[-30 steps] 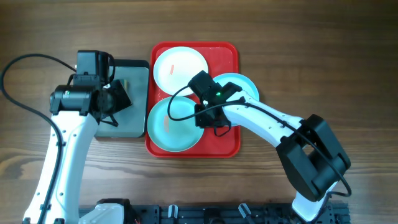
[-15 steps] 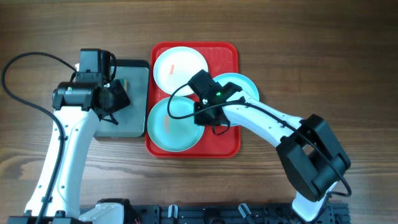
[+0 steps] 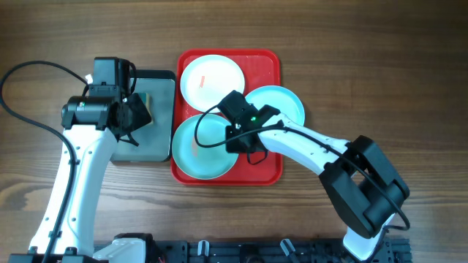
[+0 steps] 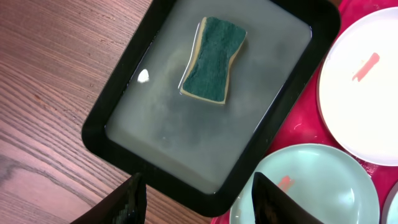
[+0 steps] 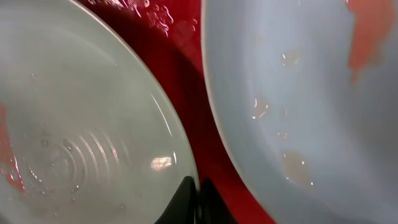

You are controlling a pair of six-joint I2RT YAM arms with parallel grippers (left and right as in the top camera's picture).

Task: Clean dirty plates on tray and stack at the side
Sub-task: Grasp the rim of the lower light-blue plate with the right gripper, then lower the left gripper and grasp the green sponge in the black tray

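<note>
On the bright red rectangular plastic tray (image 3: 267, 172) mid-counter, your right tool (image 5: 199, 200), tips almost together, meets the nearer light blue round plate (image 3: 201, 150) at its rim facing the counter's right edge; whether it pinches, you cannot tell. Your left tool (image 4: 200, 202) gapes empty.

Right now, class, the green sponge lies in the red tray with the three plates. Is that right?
Not quite. The green sponge lies in the black-rimmed tray, which sits beside the red tray. The left wrist view shows this plainly. The rest of the statement stands.
</note>
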